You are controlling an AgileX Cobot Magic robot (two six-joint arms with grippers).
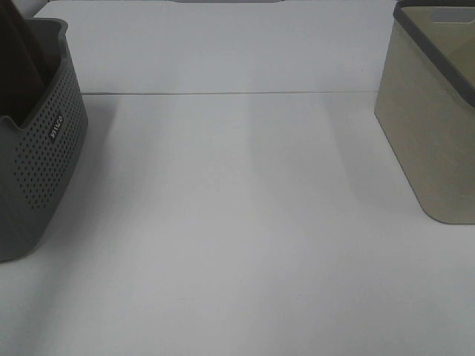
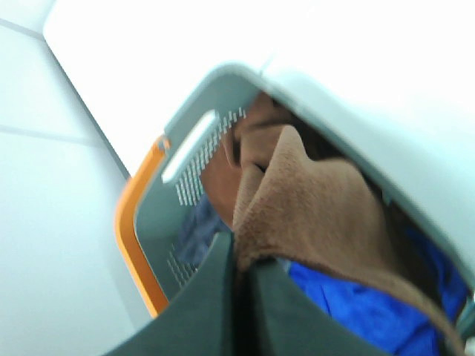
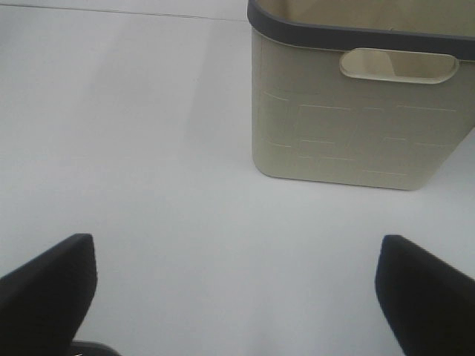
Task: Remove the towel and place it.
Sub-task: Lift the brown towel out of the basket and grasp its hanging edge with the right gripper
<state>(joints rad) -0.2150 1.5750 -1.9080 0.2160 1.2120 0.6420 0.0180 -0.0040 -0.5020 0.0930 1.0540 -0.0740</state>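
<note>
Pinches a fold of the towel [image 2: 312, 215] between the left jaws, set nearly together with only a thin slit between the two dark fingers [image 2: 197, 311]. Has the reddish-brown plush bunched inside the grey basket [image 2: 156, 215], up against the perforated wall below the slot handle [image 2: 191, 146], heaped over a bright blue cloth [image 2: 356, 308] and next to a duller grey-blue cloth [image 2: 197, 233]. Looks past that wall onto an orange rim [image 2: 126, 222] just outside it; cannot tell what it belongs to. Gives only a blurred left wrist view, so leaves finer detail unread.

Holds the right jaws spread wide with nothing between them, one dark finger [image 3: 44, 289] at each side of the right wrist view, above the white table [image 3: 185, 148]. Faces the beige basket [image 3: 356, 133], upright on the table, with a dark grey rim [image 3: 334, 33] around its top and a handle opening [image 3: 397, 65] cut into the near wall.

From the high camera, places the grey basket at the left edge of the table and the beige basket at the right edge, well apart. Catches a small white label [image 1: 56, 126] on the grey basket's perforated side and a dark shape [image 1: 22, 44] rising from its mouth, too cropped to identify.
</note>
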